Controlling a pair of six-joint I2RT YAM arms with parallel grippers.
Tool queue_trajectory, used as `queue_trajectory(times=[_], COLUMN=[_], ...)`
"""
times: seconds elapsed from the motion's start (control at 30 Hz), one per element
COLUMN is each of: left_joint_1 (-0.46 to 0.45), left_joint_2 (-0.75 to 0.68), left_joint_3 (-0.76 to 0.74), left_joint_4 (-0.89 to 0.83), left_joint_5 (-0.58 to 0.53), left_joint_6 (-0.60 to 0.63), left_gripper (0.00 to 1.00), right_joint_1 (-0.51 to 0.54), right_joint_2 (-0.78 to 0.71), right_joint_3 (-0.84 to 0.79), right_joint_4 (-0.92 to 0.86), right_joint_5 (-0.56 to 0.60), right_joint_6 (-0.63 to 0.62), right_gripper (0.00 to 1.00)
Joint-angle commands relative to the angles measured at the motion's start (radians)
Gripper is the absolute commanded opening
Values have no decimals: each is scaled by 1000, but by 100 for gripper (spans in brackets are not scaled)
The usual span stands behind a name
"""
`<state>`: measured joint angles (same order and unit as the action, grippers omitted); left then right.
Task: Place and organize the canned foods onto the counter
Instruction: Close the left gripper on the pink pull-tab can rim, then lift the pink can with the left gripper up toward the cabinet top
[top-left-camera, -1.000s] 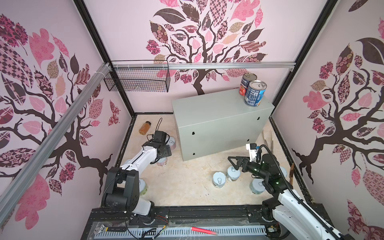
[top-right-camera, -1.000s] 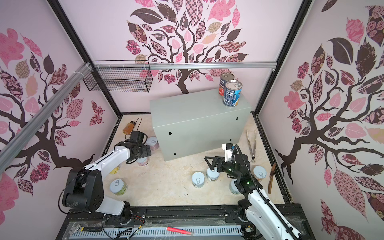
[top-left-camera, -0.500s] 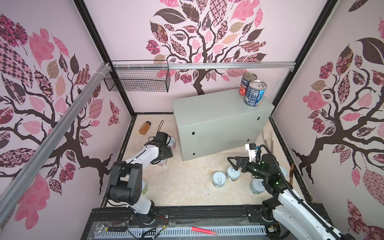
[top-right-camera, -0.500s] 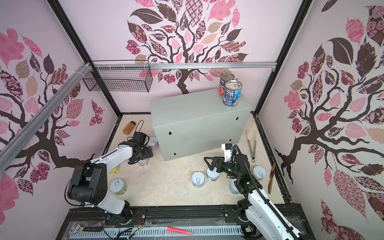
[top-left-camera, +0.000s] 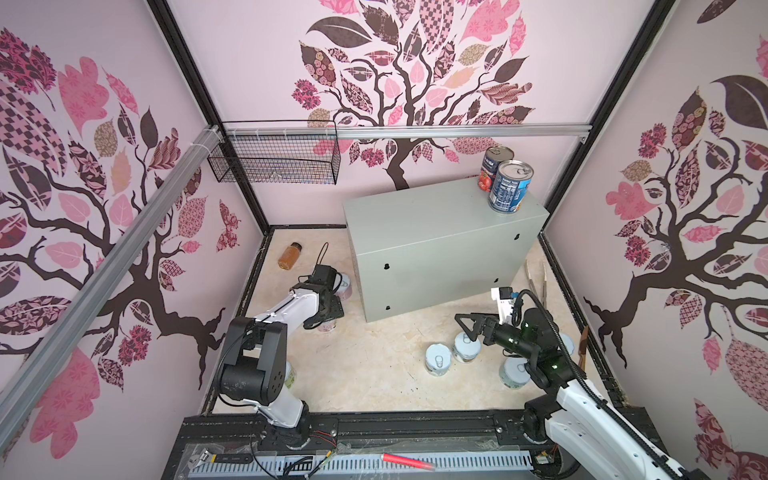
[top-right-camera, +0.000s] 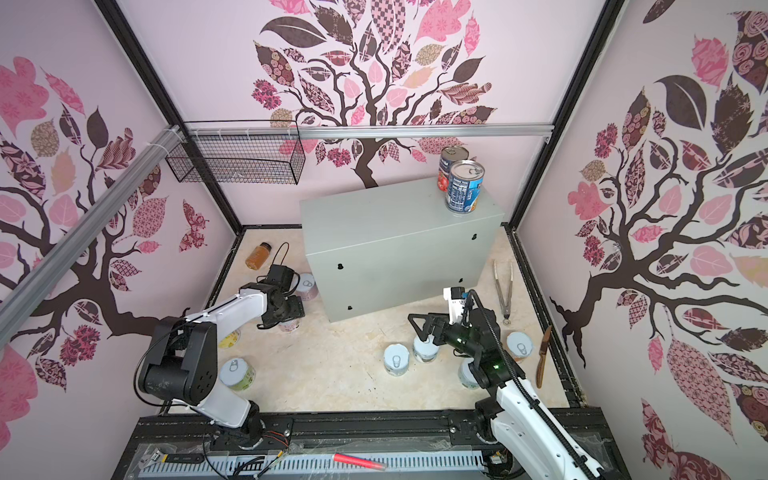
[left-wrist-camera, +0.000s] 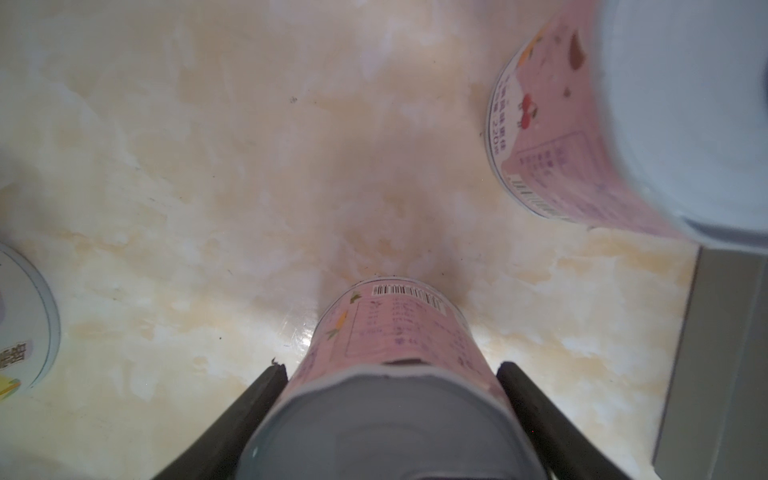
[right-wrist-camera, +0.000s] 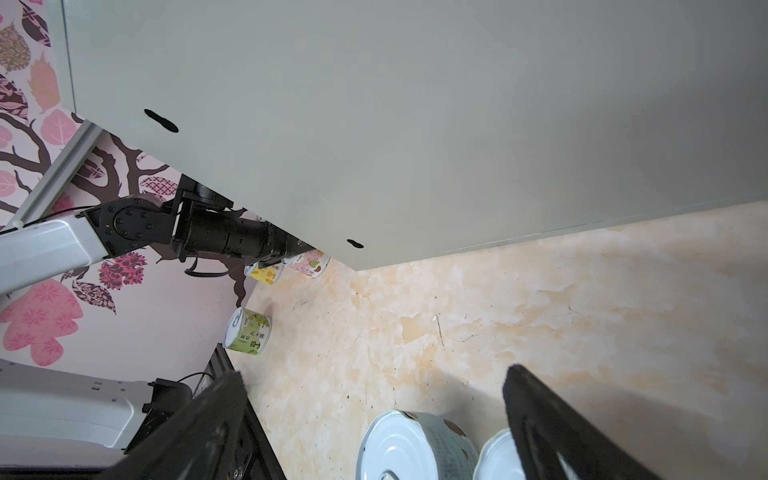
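My left gripper (left-wrist-camera: 390, 370) is closing on a short pink-label can (left-wrist-camera: 395, 332) that stands on the floor beside the counter (top-left-camera: 436, 216). In both top views the gripper body covers that can (top-left-camera: 327, 325). Another pink can (top-left-camera: 345, 284) stands just behind it. A blue-label can (top-left-camera: 509, 187) and a red-tomato can (top-left-camera: 488, 170) stand on the counter's right end. My right gripper (top-left-camera: 469, 328) hovers open, low over the floor above two short cans (right-wrist-camera: 415, 444) (top-left-camera: 467, 347). More short cans stand nearby (top-left-camera: 515, 372), and a green one (top-right-camera: 237, 374) stands near the left arm's base.
An amber bottle (top-left-camera: 289, 255) lies at the back left. A black wire basket (top-left-camera: 274, 158) hangs on the rail. Tongs (top-left-camera: 536, 278) and a knife (top-right-camera: 542, 361) lie along the right wall. A yellow can (top-right-camera: 230, 338) sits under the left arm.
The left gripper's jaws have closed in from wide open onto the pink can, and that arm has moved slightly down. The right arm has not moved.
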<state>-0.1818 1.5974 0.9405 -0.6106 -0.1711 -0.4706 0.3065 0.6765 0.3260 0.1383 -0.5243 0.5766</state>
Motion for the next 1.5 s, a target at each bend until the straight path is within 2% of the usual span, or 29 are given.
queue_trajectory(times=[0.0,0.27,0.77,1.07,1.33,1.47], left_joint_1=[-2,-1,11,15,14,15], left_joint_2=[-37,-129,-365,-377,-328,-286], left_joint_3=[-22,4,176,433,696,846], left_joint_4=[10,-17,-166,-265,-327,-378], left_joint_5=[33,63,46,87,130,195], left_joint_6=[1,8,124,189,227,240], left_gripper=[72,64,64,64,63,64], right_joint_1=[6,6,6,8,24,48], right_joint_2=[-12,-2,23,37,70,89], right_joint_3=[-2,1,17,28,41,40], right_joint_4=[-2,-21,-62,-94,-109,-115], right_joint_5=[7,27,60,68,84,104], right_joint_6=[-14,-26,-50,-62,-75,-83], right_gripper=[100,100,100,100,100,100])
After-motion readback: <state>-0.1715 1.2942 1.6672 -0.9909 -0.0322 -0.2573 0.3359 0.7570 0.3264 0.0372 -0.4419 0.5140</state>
